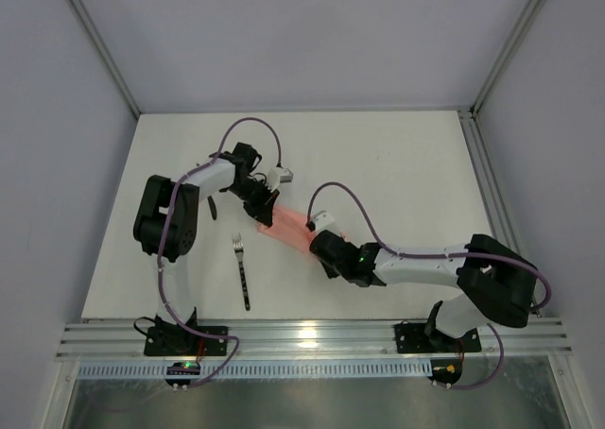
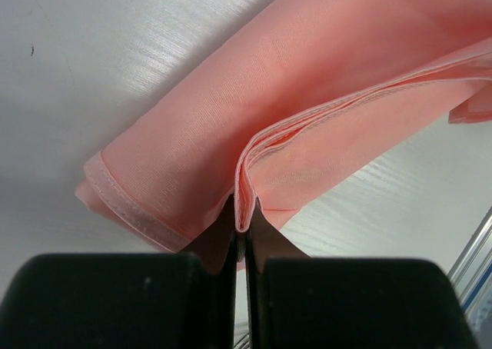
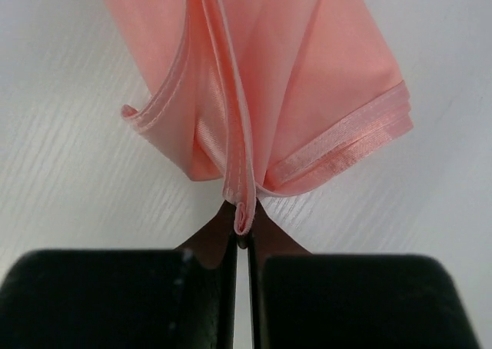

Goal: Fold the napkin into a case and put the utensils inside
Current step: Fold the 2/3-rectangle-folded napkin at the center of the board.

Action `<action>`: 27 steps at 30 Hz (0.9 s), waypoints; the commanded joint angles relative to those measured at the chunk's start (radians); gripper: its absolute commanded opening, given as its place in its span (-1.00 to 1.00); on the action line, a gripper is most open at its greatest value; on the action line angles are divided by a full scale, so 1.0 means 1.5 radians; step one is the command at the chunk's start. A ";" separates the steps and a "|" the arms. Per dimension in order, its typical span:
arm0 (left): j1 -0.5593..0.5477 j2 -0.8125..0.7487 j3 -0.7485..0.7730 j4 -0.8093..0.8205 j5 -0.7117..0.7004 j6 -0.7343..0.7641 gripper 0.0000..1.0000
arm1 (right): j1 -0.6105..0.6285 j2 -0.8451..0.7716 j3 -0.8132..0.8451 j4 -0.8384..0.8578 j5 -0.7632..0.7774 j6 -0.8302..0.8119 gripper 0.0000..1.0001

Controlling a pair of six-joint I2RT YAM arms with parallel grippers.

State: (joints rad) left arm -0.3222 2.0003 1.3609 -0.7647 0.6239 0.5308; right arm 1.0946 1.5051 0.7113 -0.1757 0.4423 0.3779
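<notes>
Left fingers [image 2: 217,245] and right fingers [image 3: 212,240], both clenched on one folded napkin [image 1: 288,227] (pale pink); one fork [image 1: 243,269] apart.

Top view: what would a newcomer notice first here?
The pink napkin, folded into a narrow strip, is in the middle of the table. The left gripper and right gripper are each shut on a hemmed fold at opposite ends of it. The fork lies nearer the front edge, left of centre, untouched.
</notes>
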 commanded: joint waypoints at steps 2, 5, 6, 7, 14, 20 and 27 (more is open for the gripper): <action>0.004 0.010 0.015 0.000 -0.029 0.009 -1.00 | -0.099 -0.064 -0.049 0.088 -0.184 -0.040 -0.93; 0.004 0.011 0.014 0.004 -0.035 0.011 -1.00 | -0.174 -0.071 -0.079 0.134 -0.345 -0.059 -0.92; 0.004 0.011 0.013 0.004 -0.039 0.010 -1.00 | -0.188 -0.071 -0.084 0.140 -0.376 -0.066 -0.90; 0.004 0.012 0.013 0.005 -0.042 0.011 -1.00 | -0.200 -0.071 -0.090 0.147 -0.421 -0.069 -0.83; 0.004 0.017 0.008 0.003 -0.048 0.016 -1.00 | -0.271 -0.097 -0.113 0.148 -0.434 -0.056 -0.23; 0.003 0.015 0.009 0.001 -0.043 0.019 -1.00 | -0.307 -0.156 -0.109 0.073 -0.367 -0.049 -0.14; 0.004 0.016 0.012 -0.002 -0.037 0.018 -1.00 | -0.363 -0.231 -0.111 0.045 -0.330 -0.027 -0.14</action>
State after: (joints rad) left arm -0.3229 2.0003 1.3613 -0.7643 0.6106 0.5323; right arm 0.5621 1.2037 0.5381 -0.0929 -0.0994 0.3172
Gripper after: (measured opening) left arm 0.009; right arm 0.430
